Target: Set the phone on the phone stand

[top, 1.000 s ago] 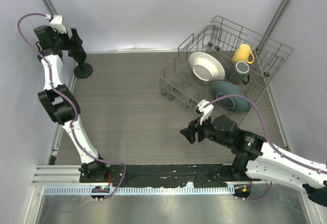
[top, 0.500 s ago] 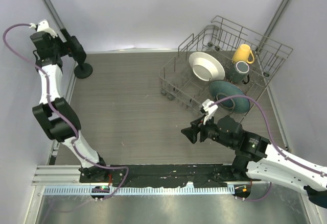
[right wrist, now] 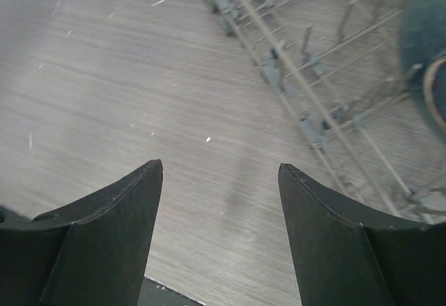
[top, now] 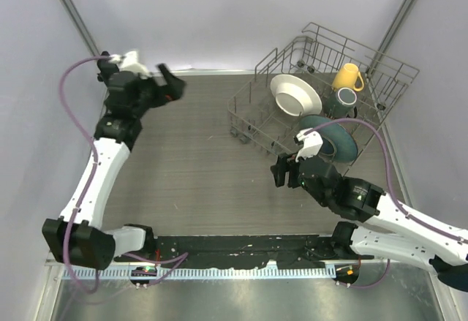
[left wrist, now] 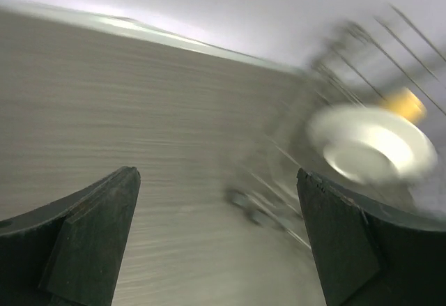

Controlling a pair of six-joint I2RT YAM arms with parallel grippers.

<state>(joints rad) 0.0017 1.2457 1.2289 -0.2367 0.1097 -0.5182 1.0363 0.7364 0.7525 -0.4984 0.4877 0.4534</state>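
Note:
No phone shows in any view. The black phone stand is partly hidden; my left arm now covers the back left spot where it stands. My left gripper (top: 172, 84) is open and empty, raised over the back left of the table and pointing toward the dish rack. Its wrist view is motion-blurred, and its jaws (left wrist: 216, 175) stand wide apart over bare table. My right gripper (top: 281, 171) is open and empty, raised over the table just in front of the rack. In its wrist view the gripper (right wrist: 219, 166) frames only wood-grain table.
A grey wire dish rack (top: 252, 96) stands at the back right, holding a white bowl (top: 295, 94), a yellow mug (top: 347, 77), a dark mug (top: 346, 102) and a teal plate (top: 330, 135). The rack (right wrist: 293, 69) is close ahead of my right gripper. Walls close in the back and sides.
My left arm has swung fast from the back left corner beside the stand out to the right, and now hides part of the stand. My right gripper has moved a little toward the rack.

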